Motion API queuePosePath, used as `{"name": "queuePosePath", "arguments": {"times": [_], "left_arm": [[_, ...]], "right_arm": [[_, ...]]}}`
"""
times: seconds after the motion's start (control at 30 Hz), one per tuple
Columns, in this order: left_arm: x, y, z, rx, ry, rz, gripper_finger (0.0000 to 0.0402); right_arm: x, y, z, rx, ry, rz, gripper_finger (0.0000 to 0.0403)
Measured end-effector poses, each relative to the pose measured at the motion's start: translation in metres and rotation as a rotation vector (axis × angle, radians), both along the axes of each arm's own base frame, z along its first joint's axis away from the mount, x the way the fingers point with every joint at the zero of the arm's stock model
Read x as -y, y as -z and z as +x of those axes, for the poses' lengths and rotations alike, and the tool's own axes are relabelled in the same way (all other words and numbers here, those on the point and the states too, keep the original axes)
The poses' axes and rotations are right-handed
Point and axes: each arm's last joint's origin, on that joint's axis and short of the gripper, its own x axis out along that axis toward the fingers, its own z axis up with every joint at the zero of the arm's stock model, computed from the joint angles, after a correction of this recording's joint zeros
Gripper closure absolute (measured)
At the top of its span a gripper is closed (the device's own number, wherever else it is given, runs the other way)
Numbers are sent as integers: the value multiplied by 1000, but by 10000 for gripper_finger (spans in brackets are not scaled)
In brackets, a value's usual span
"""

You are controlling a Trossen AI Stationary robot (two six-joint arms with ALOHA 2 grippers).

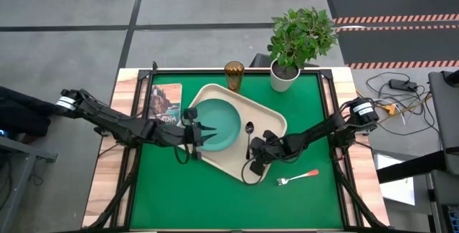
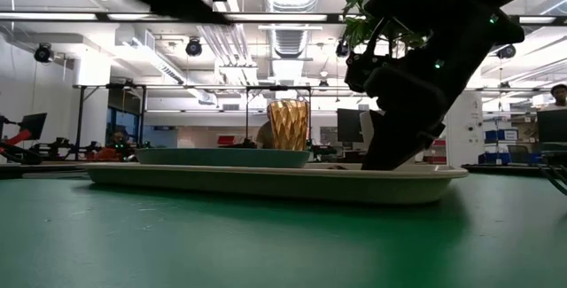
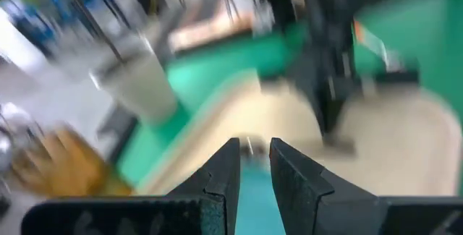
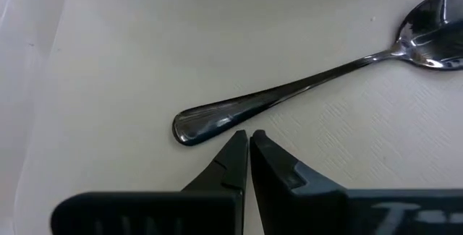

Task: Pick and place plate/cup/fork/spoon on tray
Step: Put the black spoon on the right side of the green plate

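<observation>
The tray [image 1: 269,118] is the landmark. Inside it the plate [image 1: 219,122] fills the half toward the left arm, and the spoon [image 1: 249,136] lies flat on the bare cream floor just beside the plate, bowl toward the far rim. The cup [image 1: 234,75] stands on the counter [image 1: 215,197] just off the tray's far corner, and the fork [image 1: 296,177] lies on the counter just outside the tray's near edge, toward the right arm. Neither is in the tray yet.

The right end effector [image 4: 248,148] is clenched on nothing, its tips just beside the end of the spoon's handle inside the tray. The left end effector [image 1: 204,134] sits over the plate's near edge with its fingers [image 3: 224,166] a narrow gap apart, holding nothing as far as the views show.

Risks, as I judge them: the right tips are so near the handle that a sideways or dragging lift could flick the spoon against the plate or over the rim. Both arms crowd the tray's middle, so a careless withdrawal could make them clash or shove the tray. The left tips could catch the plate's rim and tilt it. The fork's flat lie invites a slipped pinch, and the cup beside the plant pot [image 1: 285,77] could be toppled by a wide approach.
</observation>
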Motion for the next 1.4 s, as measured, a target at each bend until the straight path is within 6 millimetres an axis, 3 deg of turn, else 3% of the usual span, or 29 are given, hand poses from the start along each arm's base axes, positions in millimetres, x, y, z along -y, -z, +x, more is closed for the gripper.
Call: {"name": "queuePosePath", "arguments": {"times": [0.1, 0.27, 0.5, 0.77, 1.13, 1.4], "left_arm": [[-3, 18, -10, -189, -51, -24, 343], [-18, 42, -31, -395, -308, -118, 345], [-24, 71, -59, -601, -480, -244, 397], [-29, 77, -77, -678, -694, -331, 401], [-33, 106, -93, -748, -730, -368, 401], [-32, 112, -89, -711, -666, -373, 401]], "right_arm": [[0, -1, 0, 2, -1, 1, 394], [0, -1, 0, 3, -1, 1, 394], [0, -1, 0, 3, -1, 1, 394], [0, -1, 0, 3, -8, -3, 394], [0, -2, 0, 7, -9, -3, 394], [0, -3, 3, 32, -28, -11, 394]]}}
